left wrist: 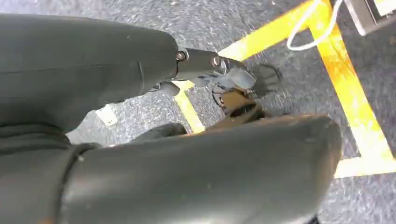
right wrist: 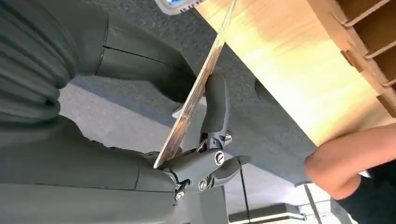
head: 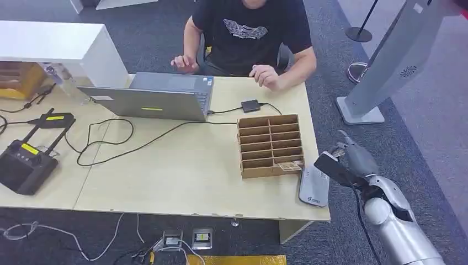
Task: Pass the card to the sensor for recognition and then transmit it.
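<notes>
A pale wooden bench (head: 165, 171) stands on dark grey carpet, with a person seated at its 12 o'clock edge behind a laptop (head: 152, 96). Rightward sit a wooden slotted organizer (head: 270, 144) and, at its 4 o'clock, a grey sensor (head: 314, 186). Just off the bench's 3 o'clock edge, the right robot hand (head: 345, 160) pinches a thin card (right wrist: 196, 91) between thumb and fingers. The left robot hand (left wrist: 219, 74) hangs over yellow floor tape (left wrist: 355, 102); it is open and empty.

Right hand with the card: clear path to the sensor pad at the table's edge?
Probably yes. The right hand holds the card just beside the grey sensor; nothing stands between them.
</notes>
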Robot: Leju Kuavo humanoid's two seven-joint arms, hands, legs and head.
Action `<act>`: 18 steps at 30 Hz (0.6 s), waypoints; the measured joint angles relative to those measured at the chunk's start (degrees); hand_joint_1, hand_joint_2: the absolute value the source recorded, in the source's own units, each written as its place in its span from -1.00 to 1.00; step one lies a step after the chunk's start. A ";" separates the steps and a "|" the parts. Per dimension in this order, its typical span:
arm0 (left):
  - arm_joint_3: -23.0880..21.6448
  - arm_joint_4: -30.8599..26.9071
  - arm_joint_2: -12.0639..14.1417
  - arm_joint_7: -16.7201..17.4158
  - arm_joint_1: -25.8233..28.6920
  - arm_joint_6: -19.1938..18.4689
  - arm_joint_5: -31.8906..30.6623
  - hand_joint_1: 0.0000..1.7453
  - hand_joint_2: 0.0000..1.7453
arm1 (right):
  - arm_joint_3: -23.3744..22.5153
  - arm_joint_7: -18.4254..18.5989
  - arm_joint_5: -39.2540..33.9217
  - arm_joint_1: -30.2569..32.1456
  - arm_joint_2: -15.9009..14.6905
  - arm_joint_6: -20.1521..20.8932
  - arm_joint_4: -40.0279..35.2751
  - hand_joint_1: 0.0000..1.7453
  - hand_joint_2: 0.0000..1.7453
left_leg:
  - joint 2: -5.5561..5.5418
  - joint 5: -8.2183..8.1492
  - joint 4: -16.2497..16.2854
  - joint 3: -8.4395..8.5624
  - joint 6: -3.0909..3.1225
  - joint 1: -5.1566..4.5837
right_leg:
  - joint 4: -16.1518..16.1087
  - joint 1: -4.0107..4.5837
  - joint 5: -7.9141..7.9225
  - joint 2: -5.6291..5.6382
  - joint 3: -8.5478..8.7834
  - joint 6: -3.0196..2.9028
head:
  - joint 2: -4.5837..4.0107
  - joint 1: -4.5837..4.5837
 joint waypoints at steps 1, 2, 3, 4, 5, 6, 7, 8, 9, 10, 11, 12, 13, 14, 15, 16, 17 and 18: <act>-0.42 0.33 -0.07 -1.05 -0.07 -1.07 -0.72 -1.00 -1.00 | 0.15 -0.37 0.09 -0.23 0.11 -0.09 0.59 1.00 1.00 | 0.01 0.00 0.00 0.00 0.00 0.01 | 0.00 0.01 0.00 0.01 0.00 0.00 | 0.00 0.02; -0.96 0.63 -0.15 -1.18 -0.30 -1.18 -1.71 -1.00 -1.00 | 0.24 -0.63 0.09 -0.45 0.20 -0.11 1.05 1.00 1.00 | 0.01 0.00 0.00 -0.01 0.00 0.01 | 0.01 0.01 0.00 0.02 0.00 0.00 | 0.00 0.02; -1.53 0.53 -0.24 -1.09 -0.41 -1.02 -2.40 -1.00 -1.00 | 0.35 -0.63 0.26 -0.75 0.33 0.07 1.39 1.00 1.00 | 0.01 0.00 0.00 -0.01 0.00 0.01 | 0.01 0.00 0.00 0.04 -0.01 0.00 | 0.00 0.02; -1.72 0.46 -0.24 -1.32 -0.43 -1.52 -2.73 -1.00 -1.00 | 0.44 -0.79 0.46 -1.10 0.48 0.07 1.80 1.00 1.00 | 0.02 0.00 0.00 0.01 0.00 0.01 | 0.01 0.00 0.00 0.07 0.00 0.00 | 0.00 0.00; -1.97 0.61 -0.28 -2.19 -0.52 -2.29 -3.21 -1.00 -1.00 | 0.48 -1.12 0.66 -1.48 0.59 0.04 2.51 1.00 1.00 | 0.03 0.00 0.00 0.01 0.00 0.01 | 0.00 0.00 0.00 0.06 0.00 0.00 | 0.00 0.00; -2.49 1.18 -0.31 -3.38 -0.73 -3.27 -3.93 -1.00 -1.00 | 0.50 -1.44 0.83 -1.76 0.74 -0.02 3.40 1.00 1.00 | 0.02 0.00 0.00 0.01 0.00 0.00 | 0.00 0.00 0.00 0.03 0.01 0.00 | 0.00 0.02; -2.99 1.75 -0.39 -3.95 -0.89 -3.78 -5.02 -1.00 -1.00 | 0.57 -1.81 0.90 -1.95 0.83 -0.13 4.13 1.00 1.00 | 0.01 0.00 0.00 0.01 0.00 0.00 | 0.00 0.00 0.00 0.01 0.02 0.00 | 0.00 0.02; -3.47 1.90 -0.48 -3.76 -0.98 -3.65 -6.31 -1.00 -1.00 | 0.68 -2.03 0.92 -2.12 0.98 -0.09 4.59 1.00 1.00 | 0.01 0.00 0.00 0.00 0.00 0.00 | 0.01 0.00 0.00 0.01 0.01 0.00 | 0.00 0.02; -3.91 1.73 -0.48 -3.47 -0.99 -3.49 -6.97 -1.00 -1.00 | 0.79 -2.03 0.94 -2.34 1.09 0.07 4.83 1.00 1.00 | 0.02 0.00 0.00 0.00 0.00 0.00 | 0.01 0.00 0.00 0.04 0.01 0.00 | 0.00 0.02; -4.22 1.57 -0.46 -3.60 -1.00 -3.84 -7.27 -1.00 -1.00 | 0.94 -2.03 1.03 -2.59 1.22 0.09 5.13 1.00 1.00 | 0.02 0.00 0.00 0.01 0.00 0.00 | 0.00 0.00 0.00 0.07 0.01 0.00 | 0.00 -0.02; -4.50 1.79 -0.50 -4.71 -1.10 -4.87 -7.91 -1.00 -1.00 | 1.01 -2.33 1.16 -2.86 1.36 -0.09 5.70 1.00 1.00 | 0.03 0.00 0.00 0.02 0.00 0.00 | 0.00 0.00 0.00 0.07 0.01 0.00 | 0.00 0.02; -4.85 2.43 -0.63 -5.70 -1.30 -5.92 -8.57 -1.00 -1.00 | 1.05 -2.71 1.20 -3.07 1.49 -0.18 6.54 1.00 1.00 | 0.02 0.00 0.00 0.01 0.00 0.00 | 0.00 0.00 0.00 0.03 0.02 0.00 | 0.00 0.02; -5.36 2.80 -0.79 -5.72 -1.47 -6.25 -9.27 -1.00 -1.00 | 1.11 -2.75 1.20 -3.20 1.60 -0.13 7.06 1.00 1.00 | 0.01 0.00 0.00 0.00 0.00 0.00 | 0.00 0.00 0.00 0.01 0.02 0.00 | 0.00 0.02; -5.70 2.80 -0.85 -5.90 -1.49 -6.58 -10.10 -1.00 -1.00 | 1.16 -2.91 1.20 -3.34 1.75 -0.13 7.34 1.00 1.00 | 0.01 0.00 0.00 -0.01 0.00 0.00 | 0.00 0.00 0.00 0.02 0.02 0.00 | 0.00 0.04; -6.03 2.95 -0.85 -6.77 -1.50 -7.23 -10.97 -1.00 -1.00 | 1.20 -3.28 1.27 -3.60 1.90 -0.22 7.78 1.00 1.00 | 0.02 0.00 0.00 0.00 0.00 0.00 | 0.00 0.00 0.00 0.05 0.01 0.00 | 0.00 -0.02; -6.38 3.35 -0.92 -7.76 -1.61 -7.71 -11.48 -1.00 -1.00 | 1.27 -3.54 1.35 -3.85 2.01 -0.37 8.39 1.00 1.00 | 0.02 0.00 0.00 0.01 0.00 0.00 | 0.00 0.00 0.00 0.05 0.01 0.00 | 0.00 0.00; -6.75 3.85 -1.05 -8.58 -1.71 -8.04 -11.78 -1.00 -1.00 | 1.27 -3.69 1.44 -4.04 2.12 -0.44 9.00 1.00 1.00 | 0.02 0.00 0.00 0.00 0.00 0.00 | 0.00 0.00 0.00 0.03 0.01 0.00 | 0.00 0.02; -7.04 4.22 -1.16 -8.96 -1.76 -8.17 -11.98 -1.00 -1.00 | 1.29 -3.80 1.49 -4.22 2.21 -0.48 9.42 1.00 1.00 | 0.02 0.00 0.00 0.00 0.00 0.00 | 0.00 0.00 0.00 0.02 0.01 0.00 | 0.00 0.02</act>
